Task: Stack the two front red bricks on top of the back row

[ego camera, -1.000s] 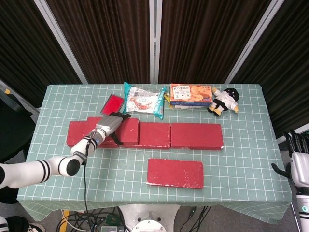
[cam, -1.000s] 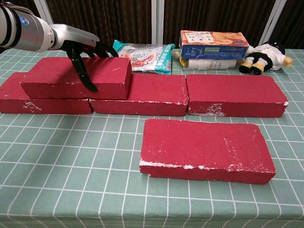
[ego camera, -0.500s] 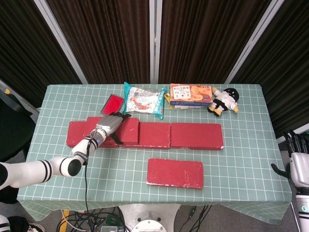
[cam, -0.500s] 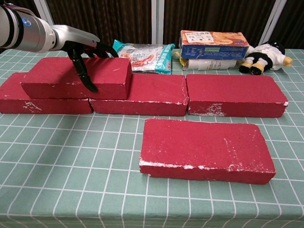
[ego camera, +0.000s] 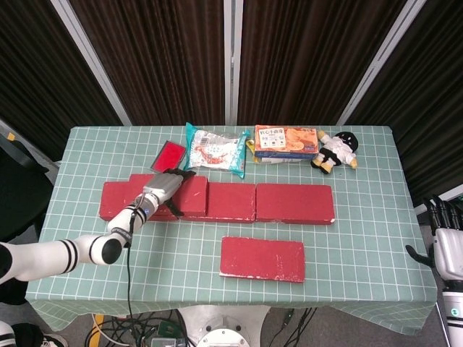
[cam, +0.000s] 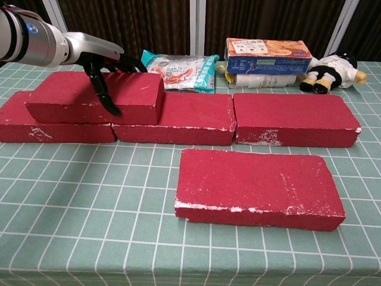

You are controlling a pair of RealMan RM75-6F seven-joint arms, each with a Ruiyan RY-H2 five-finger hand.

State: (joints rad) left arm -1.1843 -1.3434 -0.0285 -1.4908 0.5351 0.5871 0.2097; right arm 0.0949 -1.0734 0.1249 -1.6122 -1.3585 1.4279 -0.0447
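One red brick [cam: 137, 89] lies on top of the back row, across its left brick [cam: 53, 128] and middle brick [cam: 184, 119]. My left hand [cam: 104, 65] grips this upper brick, fingers over its far edge and thumb down across its top. The back row's right brick [cam: 294, 118] has nothing on it. A second loose red brick [cam: 259, 187] lies flat in front, right of centre, untouched. In the head view my right hand [ego camera: 447, 238] hangs off the table's right edge, fingers apart and holding nothing.
Behind the bricks lie a snack bag [cam: 181, 68], a biscuit box [cam: 268, 47] on a white roll, and a plush doll [cam: 333, 71]. A small red packet [ego camera: 171, 155] sits behind the left hand. The green grid cloth [cam: 89, 208] covers the table.
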